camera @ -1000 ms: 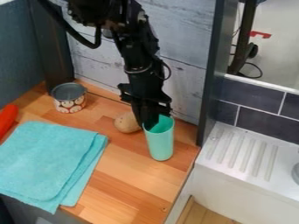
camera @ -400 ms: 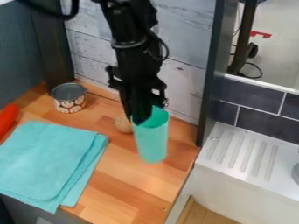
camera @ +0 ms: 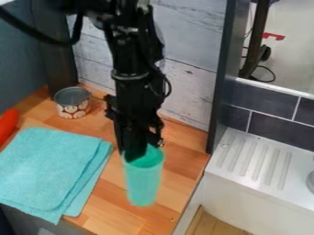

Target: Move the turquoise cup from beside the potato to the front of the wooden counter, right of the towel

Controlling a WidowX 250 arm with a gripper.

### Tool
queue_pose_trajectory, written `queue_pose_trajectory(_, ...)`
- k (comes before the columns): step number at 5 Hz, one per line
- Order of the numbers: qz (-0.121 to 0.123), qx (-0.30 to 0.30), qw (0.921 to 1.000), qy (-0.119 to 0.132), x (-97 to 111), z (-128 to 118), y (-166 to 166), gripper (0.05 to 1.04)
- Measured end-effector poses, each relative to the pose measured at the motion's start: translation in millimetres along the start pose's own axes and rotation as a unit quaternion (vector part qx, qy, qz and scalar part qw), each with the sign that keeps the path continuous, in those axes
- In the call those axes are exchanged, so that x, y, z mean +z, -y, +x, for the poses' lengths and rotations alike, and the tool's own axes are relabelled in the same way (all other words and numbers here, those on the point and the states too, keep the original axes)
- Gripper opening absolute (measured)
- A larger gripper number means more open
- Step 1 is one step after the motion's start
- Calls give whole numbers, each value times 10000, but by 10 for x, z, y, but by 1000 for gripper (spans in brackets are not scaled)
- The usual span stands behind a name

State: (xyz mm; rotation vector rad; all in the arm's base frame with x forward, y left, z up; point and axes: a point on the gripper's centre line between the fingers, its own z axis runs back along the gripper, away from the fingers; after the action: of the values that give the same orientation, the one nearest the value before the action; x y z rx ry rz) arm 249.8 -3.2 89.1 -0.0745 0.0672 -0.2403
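Note:
The black gripper (camera: 136, 153) hangs over the front half of the wooden counter, its tip at the rim of a turquoise cup (camera: 144, 181). The cup is upright with a slight tilt, and the gripper is shut on its back left wall. A folded turquoise cloth (camera: 49, 167) lies just left of the cup. Farther back on the left stands an open tin can (camera: 73, 103) with a patterned label.
An orange-red object (camera: 7, 125) lies at the counter's left edge. Behind the counter (camera: 184, 156) rises a whitewashed plank wall (camera: 187, 92). A dark upright panel (camera: 222, 78) and the white sink's ribbed drainboard (camera: 260, 158) border the right side.
The gripper has moved toward the front and left, carrying the turquoise cup with it. The round brown object seen behind the cup earlier is now hidden by the arm.

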Motion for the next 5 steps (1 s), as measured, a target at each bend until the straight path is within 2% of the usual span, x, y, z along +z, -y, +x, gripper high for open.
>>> queue_pose_trajectory(1,138,-245,9995,-109,-96,-79,-43,80)
queue_pose_trajectory(2,321,-581,9978,-41,-189,-69,-102,80)
queue_pose_trajectory(3,339,-751,9966,4,-270,-92,-97,80)
queue_pose_trajectory(4,230,-831,9963,76,-337,-111,-58,80)
queue_pose_trajectory(5,175,-880,9960,39,-365,-126,-46,80)
